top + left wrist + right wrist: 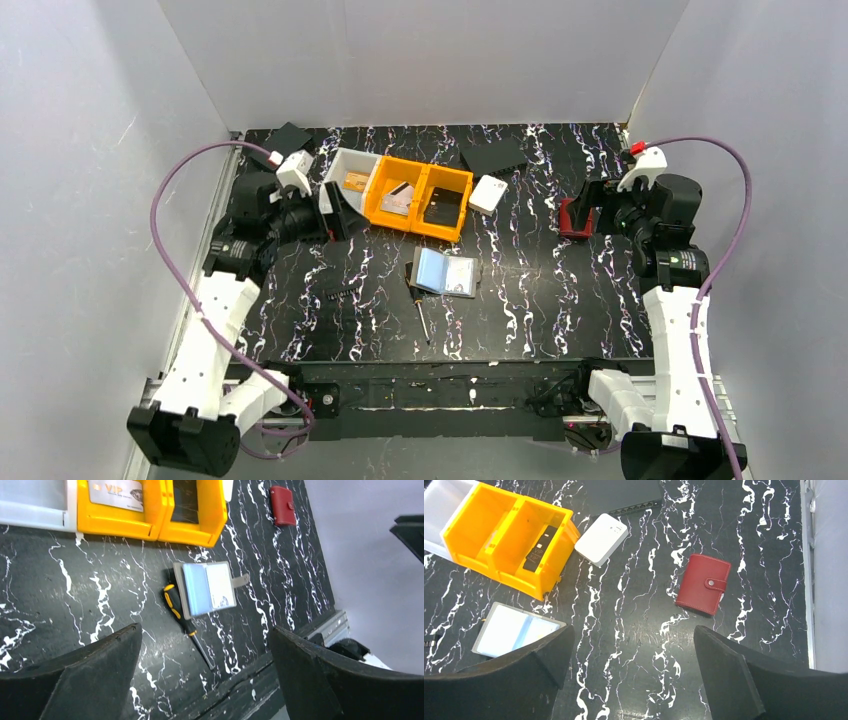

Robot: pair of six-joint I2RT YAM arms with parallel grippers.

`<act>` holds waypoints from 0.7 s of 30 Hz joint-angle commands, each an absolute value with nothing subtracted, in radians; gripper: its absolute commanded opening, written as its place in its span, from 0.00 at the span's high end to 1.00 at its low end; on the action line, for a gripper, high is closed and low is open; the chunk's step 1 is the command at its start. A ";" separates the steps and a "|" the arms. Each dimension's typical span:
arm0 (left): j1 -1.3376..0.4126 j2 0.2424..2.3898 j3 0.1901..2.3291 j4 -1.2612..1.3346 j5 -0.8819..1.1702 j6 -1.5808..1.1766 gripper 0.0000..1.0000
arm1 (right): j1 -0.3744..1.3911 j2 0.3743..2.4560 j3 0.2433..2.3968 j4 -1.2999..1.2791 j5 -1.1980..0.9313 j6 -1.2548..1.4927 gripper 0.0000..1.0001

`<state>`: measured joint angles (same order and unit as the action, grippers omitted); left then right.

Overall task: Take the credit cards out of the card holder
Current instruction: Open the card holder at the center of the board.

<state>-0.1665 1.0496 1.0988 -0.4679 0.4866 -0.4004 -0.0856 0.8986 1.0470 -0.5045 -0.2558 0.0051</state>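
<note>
The card holder [447, 271] lies open and flat mid-table, grey-edged, with a light blue credit card [196, 589] and a white one [220, 585] showing in its sleeves. The right wrist view catches the card holder [516, 630] partly behind a finger. My left gripper [333, 207] hangs open and empty at the back left beside the bins, well apart from the holder; in its own view the left gripper [205, 635] has the holder and a screwdriver in sight on the tabletop between its fingers. My right gripper [590, 212] is open and empty at the right, over bare table [634, 635].
A closed red snap wallet [703, 584] lies just beyond the right gripper. Twin yellow bins [418, 197] hold a grey VIP card [116, 492] and a dark item; a white bin [352, 170] stands beside them. A screwdriver [180, 615] touches the holder. A white box [601, 540] lies behind.
</note>
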 commanded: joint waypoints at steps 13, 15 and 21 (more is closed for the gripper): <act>-0.166 0.851 0.905 -0.474 0.557 -0.297 0.02 | -0.093 0.974 1.109 -0.492 -0.258 -0.052 0.02; -0.167 0.845 0.887 -0.468 0.546 -0.290 0.02 | -0.096 0.987 1.092 -0.501 -0.286 -0.165 0.02; -0.167 0.825 0.806 -0.435 0.524 -0.286 0.02 | -0.097 1.161 1.069 -0.541 -0.232 -0.377 0.02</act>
